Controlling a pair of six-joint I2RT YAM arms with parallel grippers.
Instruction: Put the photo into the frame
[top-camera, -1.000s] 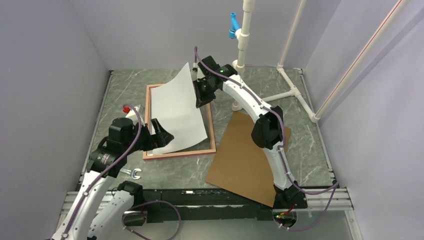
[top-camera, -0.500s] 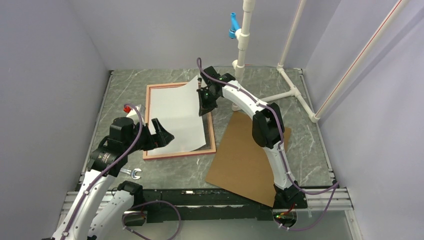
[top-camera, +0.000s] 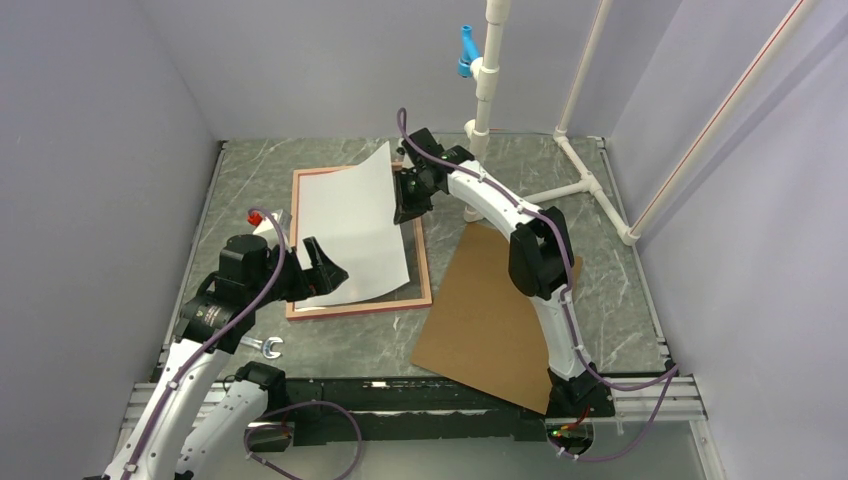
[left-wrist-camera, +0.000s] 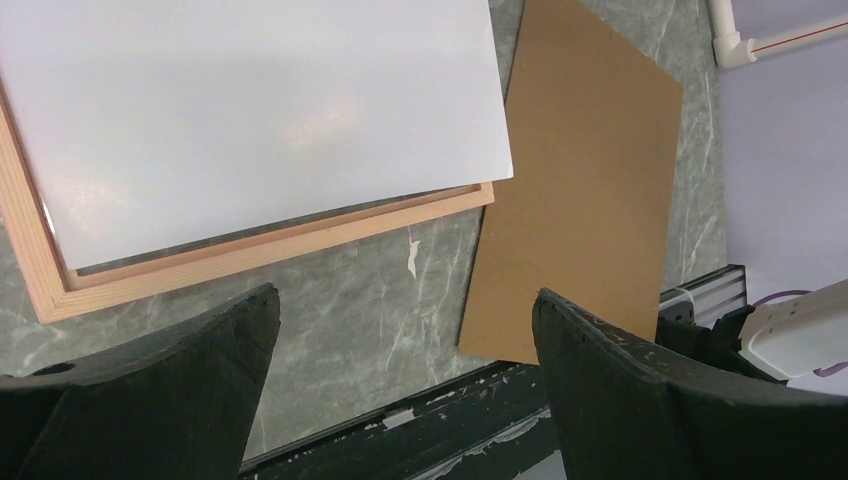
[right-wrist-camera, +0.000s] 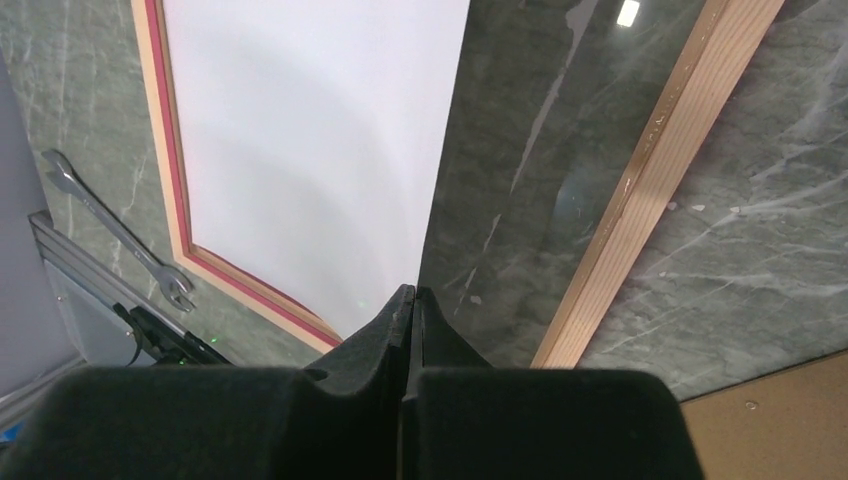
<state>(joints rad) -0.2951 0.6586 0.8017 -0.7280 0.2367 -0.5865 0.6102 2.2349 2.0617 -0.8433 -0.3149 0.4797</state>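
White photo (top-camera: 350, 230): right edge pinched between right gripper's (right-wrist-camera: 410, 298) closed jaws, near end lying on frame (top-camera: 360, 304).
Left gripper (left-wrist-camera: 405, 300): jaws wide, empty, photo beyond them.

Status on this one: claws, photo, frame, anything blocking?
Right claw shut on photo, far-right corner lifted. Left claw open, empty. Photo white side up over frame, not seated. Brown board beside frame, not blocking.

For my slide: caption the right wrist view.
Right gripper pinches the photo by its edge, white side showing, over the frame.
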